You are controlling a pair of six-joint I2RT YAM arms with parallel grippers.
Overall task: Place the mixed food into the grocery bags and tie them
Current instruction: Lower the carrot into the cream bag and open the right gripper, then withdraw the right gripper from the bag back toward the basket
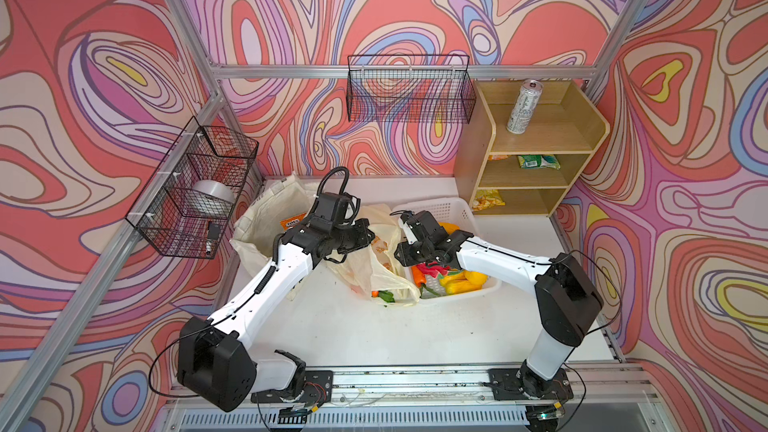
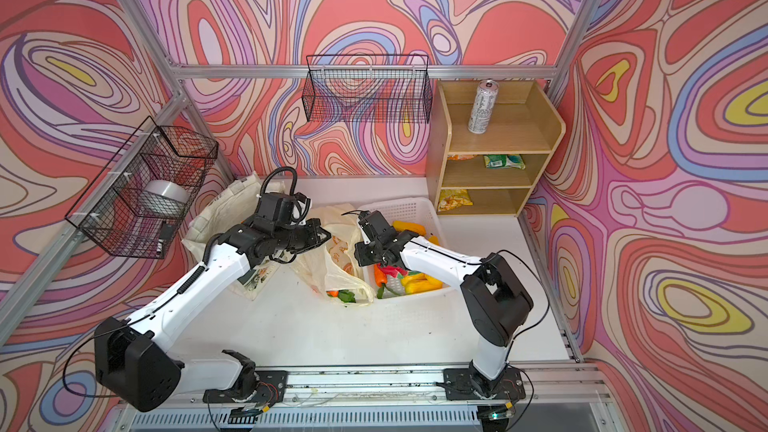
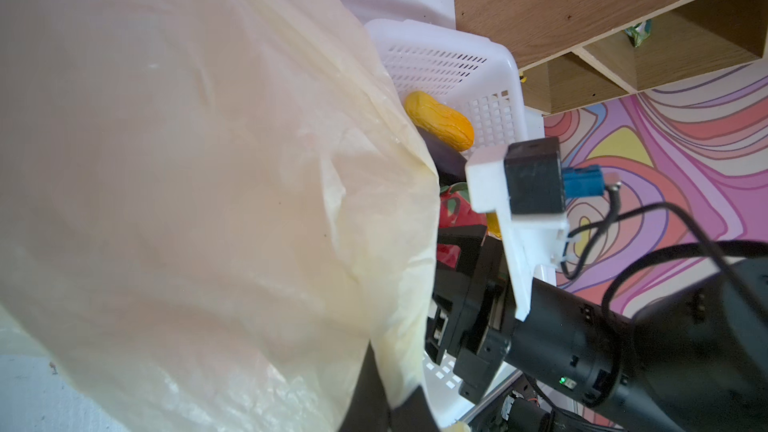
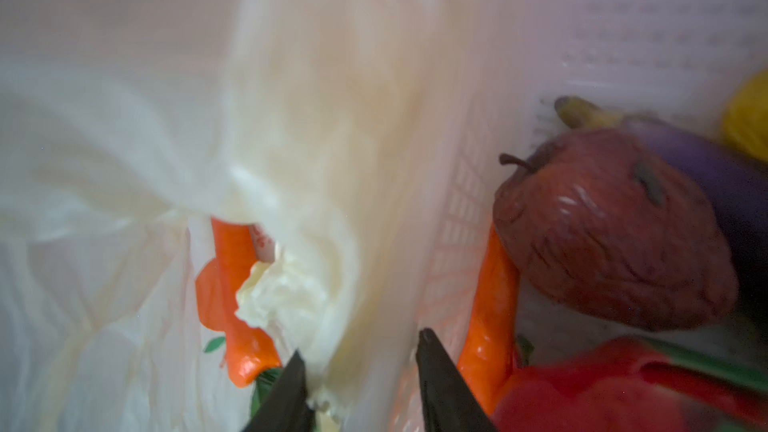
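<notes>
The pale-yellow plastic bag (image 1: pixel 374 272) (image 2: pixel 332 272) lies mid-table beside the white basket (image 1: pixel 451 205). My left gripper (image 1: pixel 368 238) (image 3: pixel 390 409) is shut on the bag's film (image 3: pixel 187 160) and holds it up. My right gripper (image 1: pixel 403 260) (image 4: pixel 359 371) stands over the seam between bag and basket, jaws apart, with bunched film and the basket wall (image 4: pixel 453 218) between them. An orange carrot (image 4: pixel 232 292) lies inside the bag. A red apple (image 4: pixel 611 234), purple eggplant (image 4: pixel 715 176) and yellow toys (image 1: pixel 461 280) fill the basket. The canvas tote (image 1: pixel 266 218) holds an orange packet (image 1: pixel 293 223).
A wooden shelf (image 1: pixel 536 147) at the back right carries a silver can (image 1: pixel 524 106), a green packet (image 1: pixel 538 161) and a yellow packet (image 1: pixel 488 201). Black wire baskets hang on the back wall (image 1: pixel 409 89) and the left wall (image 1: pixel 191 189).
</notes>
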